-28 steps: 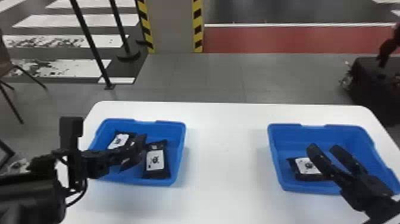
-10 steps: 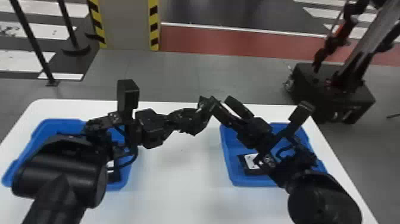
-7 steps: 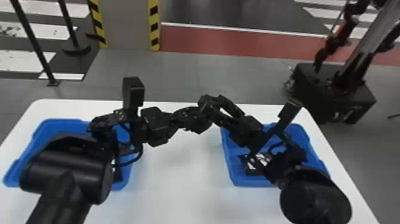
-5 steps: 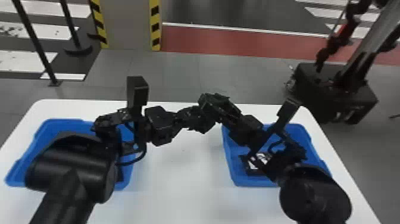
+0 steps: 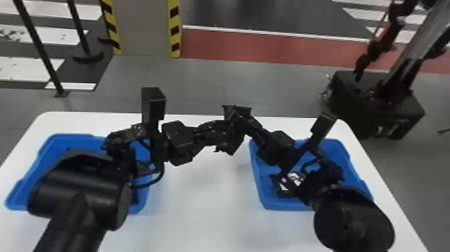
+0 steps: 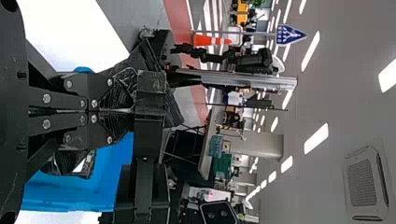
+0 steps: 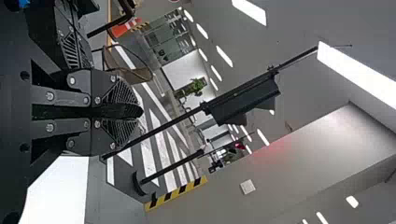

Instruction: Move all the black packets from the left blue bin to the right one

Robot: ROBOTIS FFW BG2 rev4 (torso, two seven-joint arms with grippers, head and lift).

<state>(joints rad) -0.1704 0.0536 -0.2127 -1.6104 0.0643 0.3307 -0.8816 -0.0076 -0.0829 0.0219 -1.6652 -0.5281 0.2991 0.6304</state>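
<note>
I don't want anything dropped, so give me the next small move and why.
I would probably ease the left hand open: its fingers are drawn together where both hands meet above the table, and the right hand, nearer the right bin, is closed on something dark, likely a packet.

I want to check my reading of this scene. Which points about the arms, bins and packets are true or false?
1. The ends of the left arm and right arm are close together above the white table. True.
2. The right blue plastic bin has no packet inside. False: a black packet with white label lies there.
3. The left blue plastic bin stands on the table. True.
4. The bins touch each other. False: bare table separates them.
</note>
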